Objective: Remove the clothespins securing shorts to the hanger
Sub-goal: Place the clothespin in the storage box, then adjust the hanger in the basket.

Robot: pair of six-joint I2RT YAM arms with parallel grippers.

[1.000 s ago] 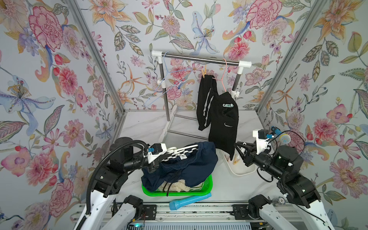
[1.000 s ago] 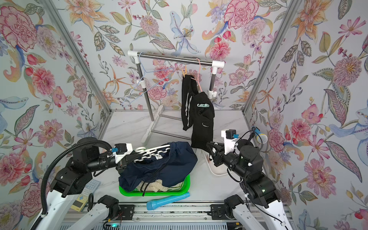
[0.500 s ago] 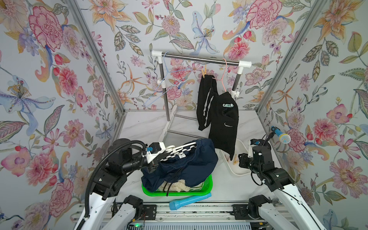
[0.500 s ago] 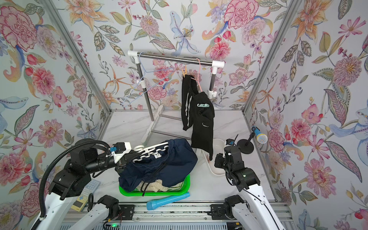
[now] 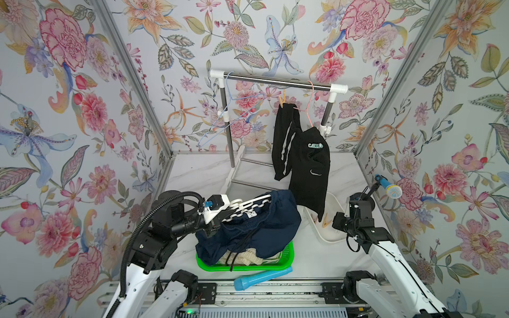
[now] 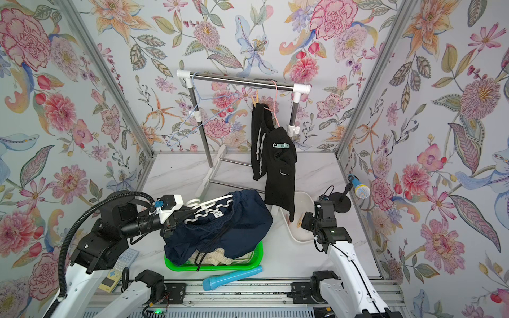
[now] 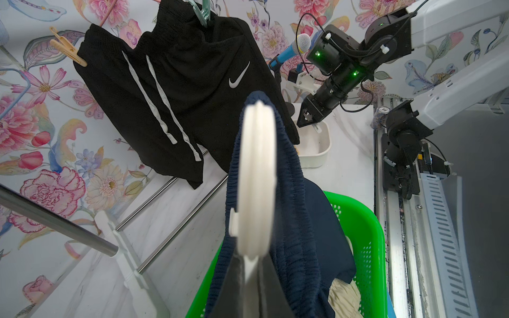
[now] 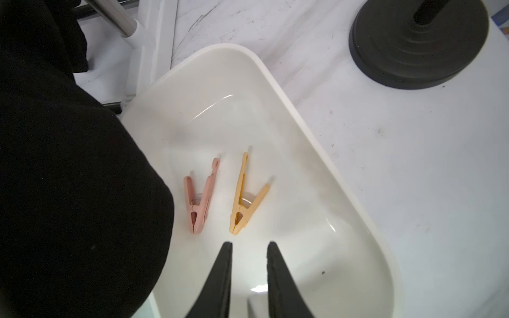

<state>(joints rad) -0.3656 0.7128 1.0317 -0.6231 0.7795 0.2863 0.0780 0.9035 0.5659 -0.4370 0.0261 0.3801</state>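
My left gripper (image 7: 252,275) is shut on a white hanger (image 7: 257,179) that carries the navy shorts (image 5: 256,228), which droop over the green basket (image 5: 248,267). Cream shorts (image 5: 248,256) lie inside the basket. On the rack's pink hanger hang the black shorts (image 5: 305,165), held by a tan clothespin (image 5: 281,99) and a teal clip (image 5: 316,145). My right gripper (image 8: 249,245) hovers over the white tray (image 8: 303,121), closed on a small pale clothespin. A pink clothespin (image 8: 199,198) and a yellow clothespin (image 8: 246,198) lie in the tray.
A steel rack (image 5: 275,81) stands at the back with a bare blue wire hanger (image 5: 234,115). A blue tube (image 5: 261,276) lies in front of the basket. A toy microphone (image 5: 389,188) on a black stand (image 8: 418,41) is right of the tray.
My right arm came down lower and now points down over the tray. The left arm and its hanger have barely shifted.
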